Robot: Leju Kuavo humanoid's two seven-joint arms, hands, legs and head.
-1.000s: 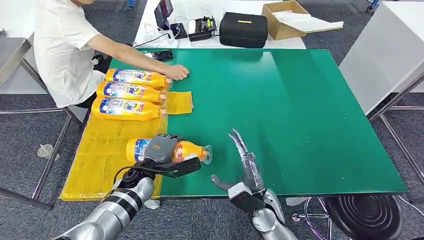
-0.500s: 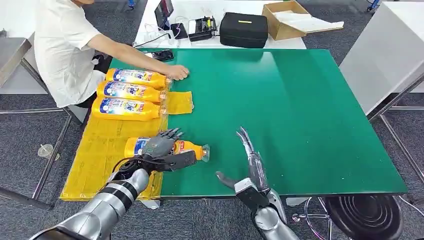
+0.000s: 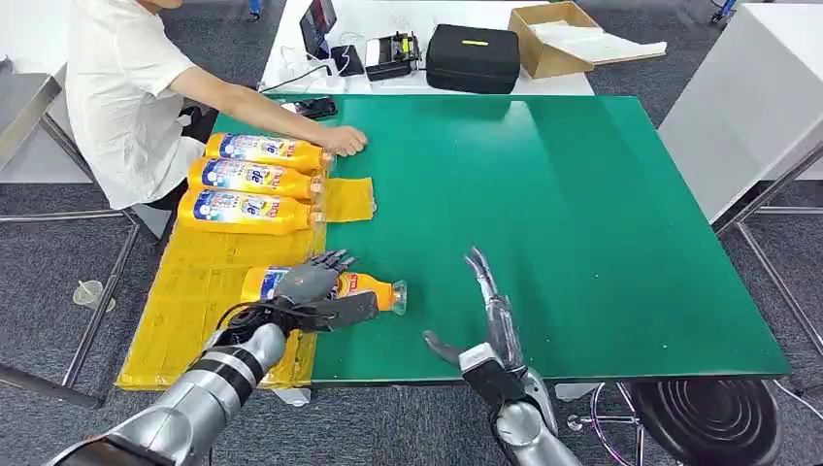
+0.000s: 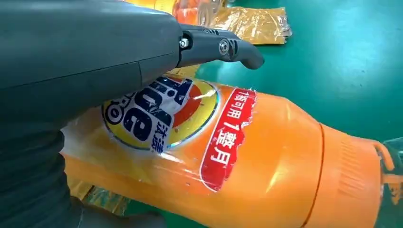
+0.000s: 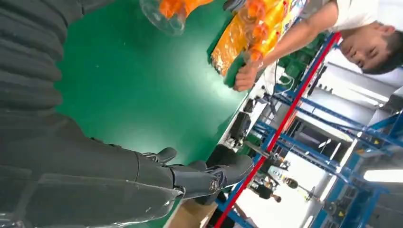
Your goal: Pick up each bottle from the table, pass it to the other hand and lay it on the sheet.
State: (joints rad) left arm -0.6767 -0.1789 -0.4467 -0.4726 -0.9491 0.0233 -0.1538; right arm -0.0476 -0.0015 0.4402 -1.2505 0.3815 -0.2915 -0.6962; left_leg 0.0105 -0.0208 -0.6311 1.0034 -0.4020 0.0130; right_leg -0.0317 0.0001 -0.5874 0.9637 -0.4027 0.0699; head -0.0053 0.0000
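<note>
- The bottle (image 3: 330, 288) is lain on its side, its base on the yellow sheet (image 3: 199, 291) and its cap end out on the green table (image 3: 582, 194).
- It is covered by the left hand (image 3: 312, 291), fingers draped over it and thumb alongside; the hand is open and the bottle is not gripped.
- The right hand (image 3: 485, 325) is held spread and empty, near the table's front edge.
- If nudged carelessly, the bottle could be rolled off the sheet.

A green worktop (image 3: 582, 214) is carrying a yellow sheet (image 3: 194, 291), four orange bottles (image 3: 247, 180) lying on it.
</note>
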